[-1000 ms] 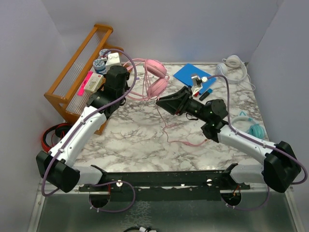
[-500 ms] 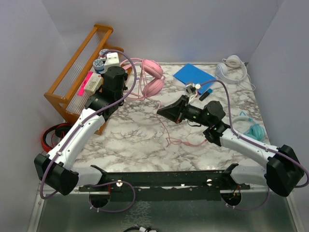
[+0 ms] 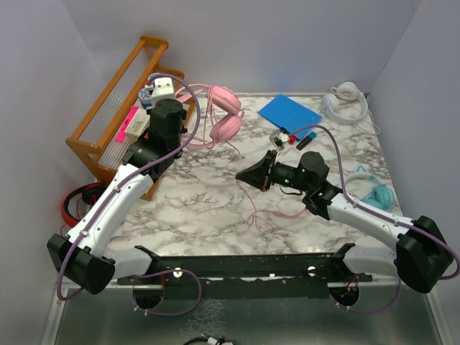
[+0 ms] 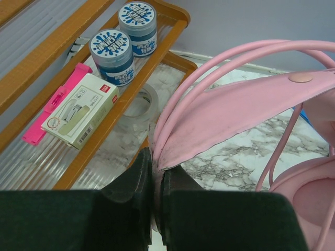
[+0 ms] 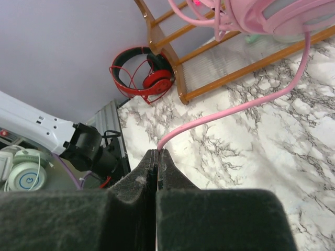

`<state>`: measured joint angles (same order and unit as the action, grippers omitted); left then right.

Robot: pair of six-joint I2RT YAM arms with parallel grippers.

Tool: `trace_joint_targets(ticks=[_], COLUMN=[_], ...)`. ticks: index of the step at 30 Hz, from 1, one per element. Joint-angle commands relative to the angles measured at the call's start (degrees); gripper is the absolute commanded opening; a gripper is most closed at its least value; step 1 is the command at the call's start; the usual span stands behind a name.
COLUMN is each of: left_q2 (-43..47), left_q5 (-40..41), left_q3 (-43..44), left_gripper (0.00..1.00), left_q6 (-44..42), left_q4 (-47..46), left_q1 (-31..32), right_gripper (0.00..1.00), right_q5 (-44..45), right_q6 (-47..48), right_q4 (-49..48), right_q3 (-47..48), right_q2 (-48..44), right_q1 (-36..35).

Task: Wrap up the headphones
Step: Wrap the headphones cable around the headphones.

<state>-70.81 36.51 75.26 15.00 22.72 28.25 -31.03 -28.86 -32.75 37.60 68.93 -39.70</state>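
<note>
The pink headphones [image 3: 224,111] are at the back of the marble table, beside the wooden rack. My left gripper [image 3: 188,106] is shut on their pink headband [image 4: 235,110], which is pinched between the jaws of the left gripper [image 4: 156,157]. The long pink cable [image 3: 248,194] runs from the headphones toward the near side and ends in loose loops on the table. My right gripper [image 3: 241,175] is shut on the cable [image 5: 235,107], which comes out of the tip of the right gripper [image 5: 158,151]. The white headphones [image 3: 345,100] lie at the back right. The teal headphones [image 3: 377,192] lie at the right edge.
A wooden rack [image 3: 115,100] at the back left holds two jars [image 4: 131,21], a tape roll [image 4: 138,102] and a small box [image 4: 81,107]. A blue notebook [image 3: 289,111] lies at the back. Red-and-black headphones [image 3: 75,201] lie off the table's left side.
The right gripper has shut on the pink cable and moved down toward the table. The left gripper moved the pink headphones slightly back and left.
</note>
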Motion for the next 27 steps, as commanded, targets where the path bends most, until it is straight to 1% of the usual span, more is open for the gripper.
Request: trace_joint_targets(ticks=[1, 4, 7, 10, 12, 15, 17, 21, 22, 23, 24, 26, 27], left_q2=[2.1, 1.7, 1.0, -2.1, -4.1, -6.2, -7.6, -8.3, -7.8, -7.0, -6.3, -5.0, -4.7], left_q5=[2.2, 2.1, 1.9, 1.1, -0.3, -0.2, 1.2, 6.2, 7.0, 7.3, 7.0, 5.0, 3.8], left_q3=[2.5, 2.0, 3.1, 7.5, 9.6, 10.6, 10.9, 10.8, 10.6, 10.4, 10.3, 10.6, 11.2], left_gripper=[0.00, 0.00, 0.00, 0.00, 0.00, 0.00, 0.00, 0.00, 0.00, 0.00, 0.00, 0.00, 0.00], left_q6=[1.4, 4.0, 8.6, 13.8, 15.1, 14.6, 12.5, 8.4, 8.3, 8.4, 8.6, 8.3, 8.1], left_q4=[-6.4, -6.4, -4.4, 1.2, 2.9, 3.0, 3.0, 3.5, 3.5, 3.3, 2.9, 2.4, 2.5], left_q1=[0.0, 0.0, 0.0, -0.3, -0.5, -0.5, -0.5, -0.5, -0.5, -0.5, -0.5, -0.5, -0.5], right_gripper=[0.01, 0.01, 0.01, 0.01, 0.01, 0.01, 0.01, 0.01, 0.03, 0.13, 0.27, 0.48, 0.56], right_q5=[-4.1, -7.8, -10.8, -11.2, -11.5, -12.3, -12.1, -5.0, -3.4, -1.3, 1.2, 6.3, 8.4], right_q6=[3.3, 3.8, 3.5, 5.0, 6.7, 6.9, 7.3, 12.4, 14.4, 16.1, 17.0, 17.3, 17.4], right_q4=[2.4, 4.6, 4.4, 6.7, 9.2, 11.3, 13.8, 25.2, 28.1, 30.3, 30.8, 27.6, 24.3], right_q3=[-0.2, 1.4, 1.7, 2.0, 3.2, 4.8, 6.9, 13.6, 15.1, 15.9, 15.5, 12.5, 10.3], right_q2=[0.7, 2.6, 4.3, 4.9, 5.0, 3.8, 2.4, 0.7, 0.9, 1.0, 1.0, 0.1, -0.6], right_q1=[-0.4, -0.4, -0.7, -2.2, -3.4, -4.7, -4.7, -4.7, -4.7, -4.7, -4.7, -4.7, -4.7])
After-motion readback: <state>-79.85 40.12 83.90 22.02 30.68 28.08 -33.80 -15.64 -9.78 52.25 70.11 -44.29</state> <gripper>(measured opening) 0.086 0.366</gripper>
